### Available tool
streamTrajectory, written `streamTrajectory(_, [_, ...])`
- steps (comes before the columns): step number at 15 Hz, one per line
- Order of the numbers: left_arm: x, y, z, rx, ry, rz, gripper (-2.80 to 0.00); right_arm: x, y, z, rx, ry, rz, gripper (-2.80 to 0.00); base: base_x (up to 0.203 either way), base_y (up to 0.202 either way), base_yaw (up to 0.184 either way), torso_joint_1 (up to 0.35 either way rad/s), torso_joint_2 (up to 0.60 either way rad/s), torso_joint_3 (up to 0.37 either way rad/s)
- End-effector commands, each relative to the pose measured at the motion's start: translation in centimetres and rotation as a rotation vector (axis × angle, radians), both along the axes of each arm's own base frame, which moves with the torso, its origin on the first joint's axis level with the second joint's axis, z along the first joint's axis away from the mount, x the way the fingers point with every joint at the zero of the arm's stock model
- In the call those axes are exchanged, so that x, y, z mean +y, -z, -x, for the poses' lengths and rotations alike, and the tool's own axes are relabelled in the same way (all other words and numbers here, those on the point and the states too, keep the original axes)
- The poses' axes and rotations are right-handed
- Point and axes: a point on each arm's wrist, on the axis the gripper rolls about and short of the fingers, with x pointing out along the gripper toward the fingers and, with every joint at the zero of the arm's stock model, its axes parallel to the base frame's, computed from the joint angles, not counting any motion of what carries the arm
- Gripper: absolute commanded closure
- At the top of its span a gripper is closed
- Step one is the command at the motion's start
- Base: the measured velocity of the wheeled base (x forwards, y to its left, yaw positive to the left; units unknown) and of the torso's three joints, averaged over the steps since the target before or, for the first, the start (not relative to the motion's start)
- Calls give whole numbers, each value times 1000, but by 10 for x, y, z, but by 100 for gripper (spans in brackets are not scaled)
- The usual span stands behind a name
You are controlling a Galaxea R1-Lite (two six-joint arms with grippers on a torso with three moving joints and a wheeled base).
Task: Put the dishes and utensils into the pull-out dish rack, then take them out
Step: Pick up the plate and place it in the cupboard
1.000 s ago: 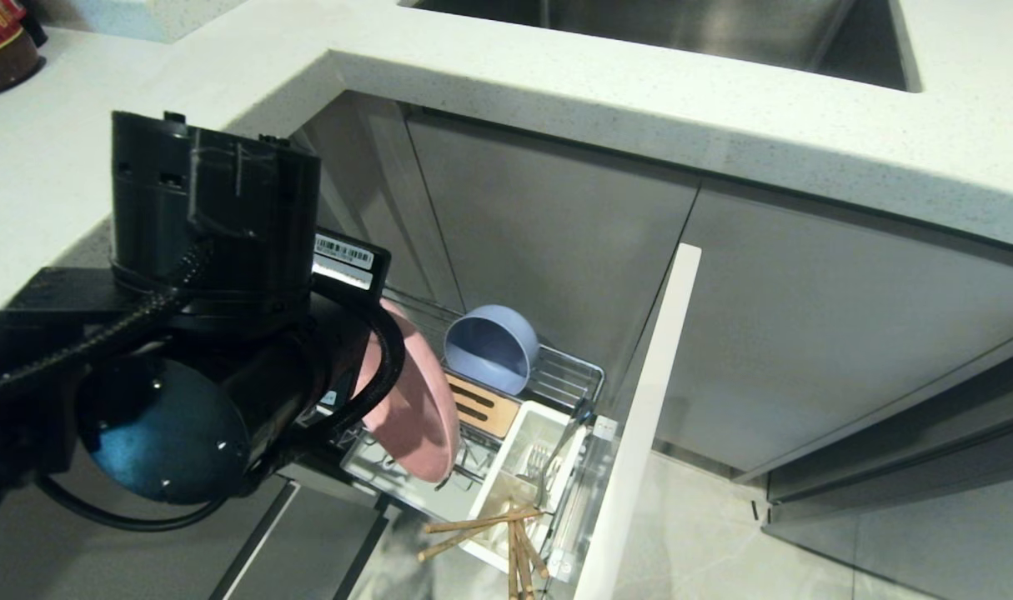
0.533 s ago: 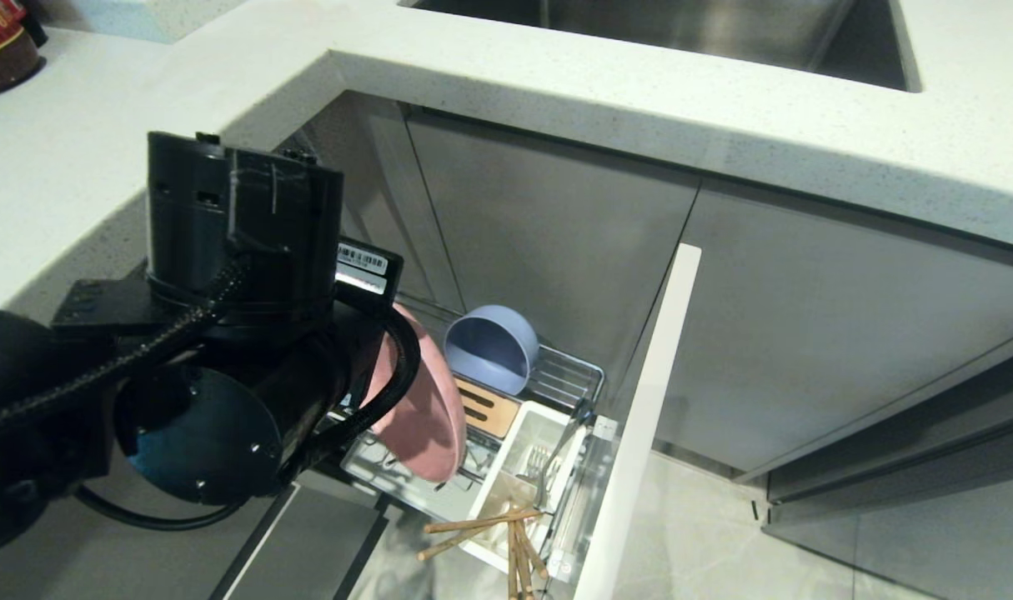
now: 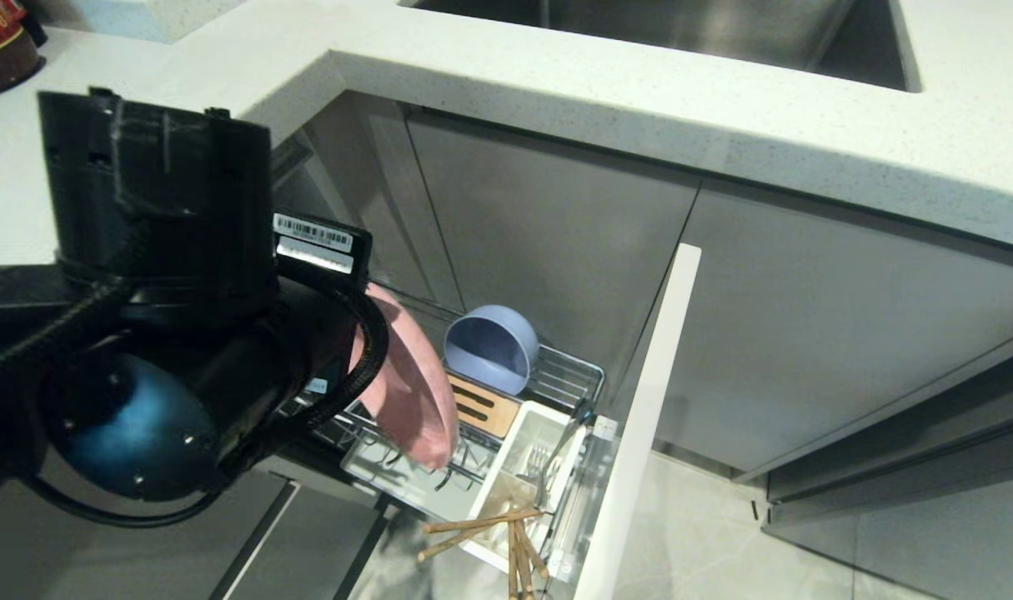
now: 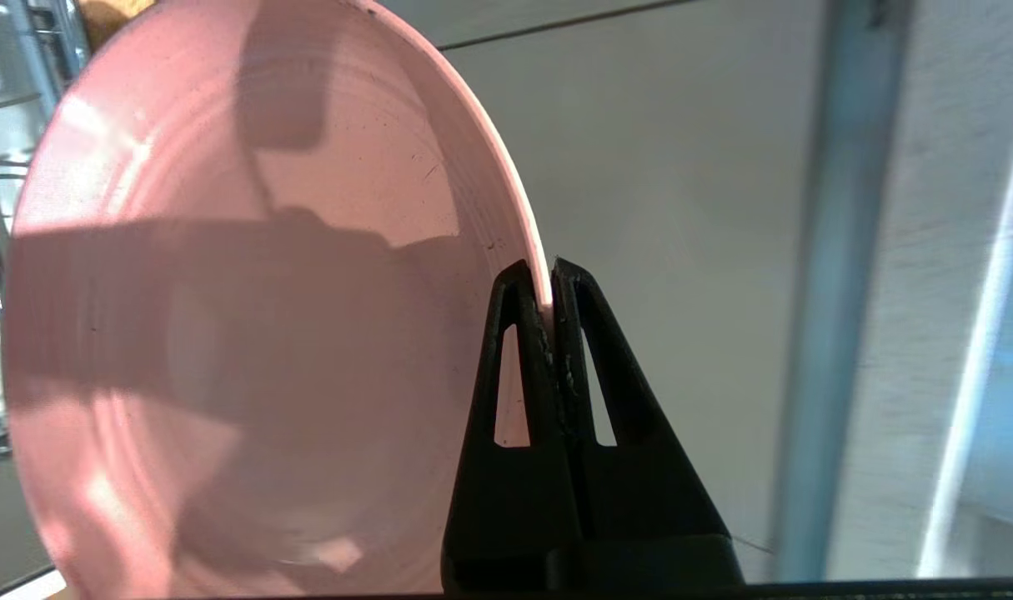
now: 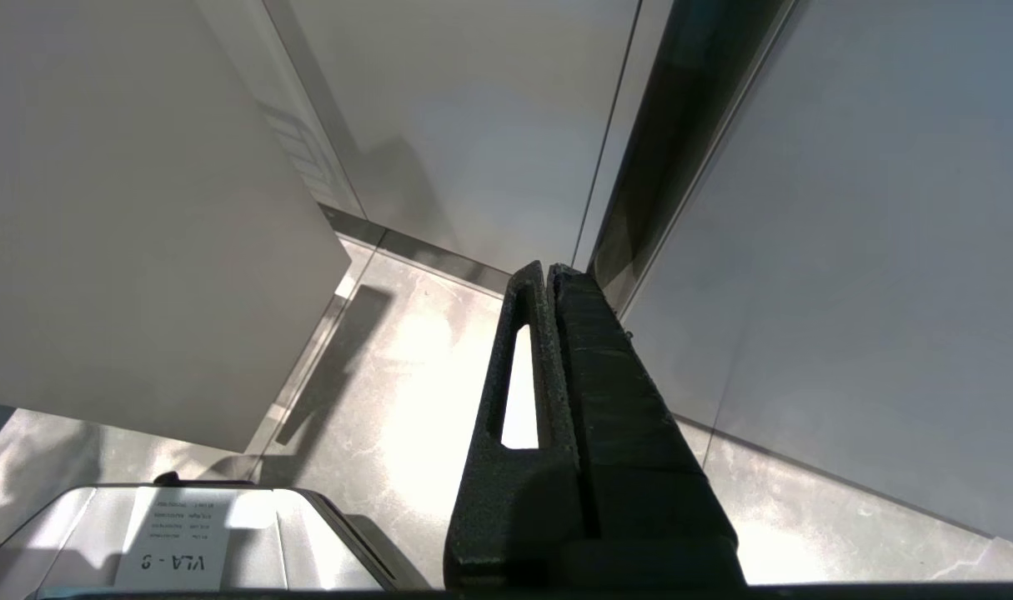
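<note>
Your left pincer (image 4: 548, 275) is clamped thin on the very rim of the pink plate (image 3: 406, 392), which hangs on edge at centre-left of the head frame, over the prongs of the pull-out dish rack (image 3: 569, 379). With so little rim in the grip, you risk the plate pivoting or slipping, or snagging a prong. Only the left wrist view shows that bite; the arm hides it from the head. The right pincer (image 5: 548, 271) sits closed and empty, facing the floor.

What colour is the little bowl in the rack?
Pale blue. The bowl shows best in the head view, tipped on its side in the dish rack.
</note>
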Motion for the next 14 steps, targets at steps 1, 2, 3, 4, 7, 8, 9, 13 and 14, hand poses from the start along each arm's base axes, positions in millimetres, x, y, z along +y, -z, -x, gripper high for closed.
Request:
streamTrajectory(1, [7,-8,7,-23,-2,35,0,0,0,0,0,0,0,0,0,0,0,0,0,0])
streamTrajectory(2, [7,-5,8,-19,3,29,0,0,0,0,0,-1,0,0,0,0,0,0,0,0])
streamTrajectory(3, [6,-1,7,-20,4,31,0,0,0,0,0,1,0,0,0,0,0,0,0,0])
streamTrajectory(4, [5,2,7,-27,4,39,0,0,0,0,0,0,0,0,0,0,0,0,0,0])
streamTrajectory(7, [4,12,5,-26,5,39,0,0,0,0,0,-1,0,0,0,0,0,0,0,0])
streamTrajectory(8, [2,15,4,-25,7,38,0,0,0,0,0,-1,0,0,0,0,0,0,0,0])
streamTrajectory(9, [0,18,3,-23,7,35,0,0,0,0,0,0,0,0,0,0,0,0,0,0])
streamTrajectory(13, [2,21,1,-24,6,40,0,0,0,0,0,0,0,0,0,0,0,0,0,0])
streamTrajectory(14, [2,23,1,-20,4,37,0,0,0,0,0,-1,0,0,0,0,0,0,0,0])
